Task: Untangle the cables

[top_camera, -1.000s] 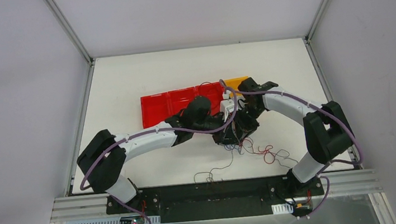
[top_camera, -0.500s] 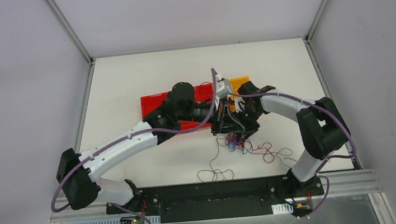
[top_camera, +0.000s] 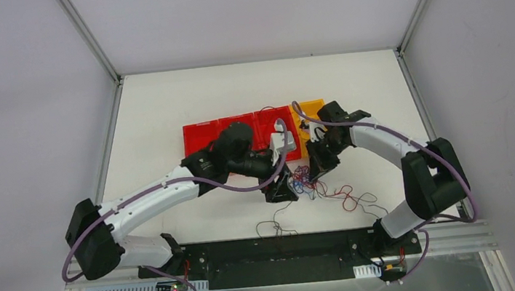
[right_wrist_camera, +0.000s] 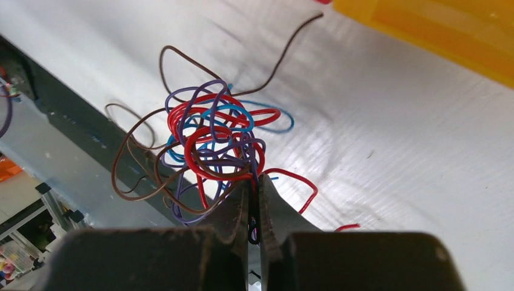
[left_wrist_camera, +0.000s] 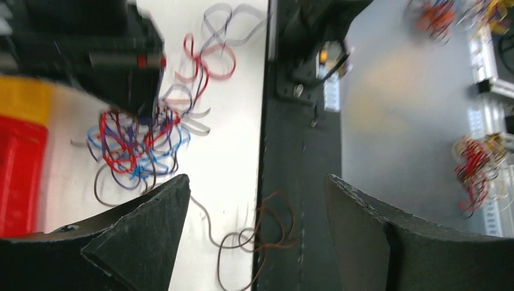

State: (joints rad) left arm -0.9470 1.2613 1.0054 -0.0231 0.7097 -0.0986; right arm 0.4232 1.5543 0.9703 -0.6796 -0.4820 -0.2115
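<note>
The cables (top_camera: 305,180) form a small clump of thin red, blue, purple and brown wires on the white table, in front of the bins. My right gripper (top_camera: 314,170) is at the clump's far right side. In the right wrist view it (right_wrist_camera: 255,182) is shut on strands at the base of the tangle (right_wrist_camera: 212,145). My left gripper (top_camera: 279,187) sits just left of the clump. It (left_wrist_camera: 256,179) is open wide with nothing between its fingers (left_wrist_camera: 151,224). Below it, a loose brown wire (left_wrist_camera: 267,224) lies over the table's near edge. The tangle (left_wrist_camera: 136,142) lies ahead and to the left.
Red bins (top_camera: 203,141) and a yellow bin (top_camera: 312,108) stand in a row just behind the grippers. Loose red loops (top_camera: 348,199) trail right of the clump, and a thin dark wire (top_camera: 275,225) curls toward the black rail (top_camera: 275,257) at the near edge.
My left gripper has risen and moved to the clump's left side and opened. My right gripper has closed on the tangle's strands.
</note>
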